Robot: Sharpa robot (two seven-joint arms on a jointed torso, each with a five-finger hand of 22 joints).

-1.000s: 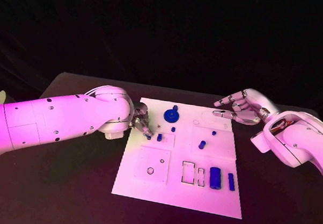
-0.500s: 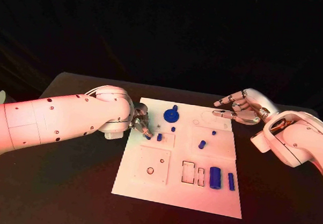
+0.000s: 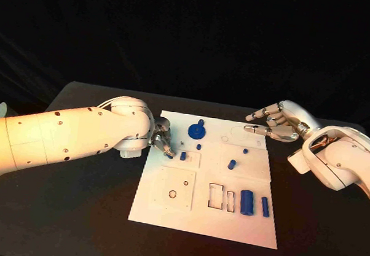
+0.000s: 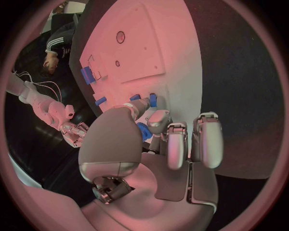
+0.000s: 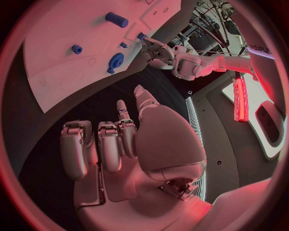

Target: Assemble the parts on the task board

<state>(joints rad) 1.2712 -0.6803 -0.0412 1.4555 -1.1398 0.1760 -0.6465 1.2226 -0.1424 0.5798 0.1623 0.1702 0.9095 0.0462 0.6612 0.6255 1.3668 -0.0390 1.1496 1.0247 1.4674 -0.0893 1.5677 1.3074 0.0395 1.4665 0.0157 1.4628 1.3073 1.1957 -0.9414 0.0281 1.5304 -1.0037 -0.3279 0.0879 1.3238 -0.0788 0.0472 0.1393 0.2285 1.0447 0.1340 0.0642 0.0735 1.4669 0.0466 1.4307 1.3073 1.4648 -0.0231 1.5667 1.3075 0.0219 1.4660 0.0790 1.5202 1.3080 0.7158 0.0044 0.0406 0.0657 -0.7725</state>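
No words or numbers can be read anywhere — not on the task board (image 3: 204,195), not on the blue parts (image 3: 246,202), not on the white arms. In the right wrist view some dark letters sit on a white arm — too cut off to read.

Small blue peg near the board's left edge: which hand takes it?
Left, probably. The left hand has its fingertips right at that small blue peg on the task board. The right hand hovers off the far right corner, holding nothing.
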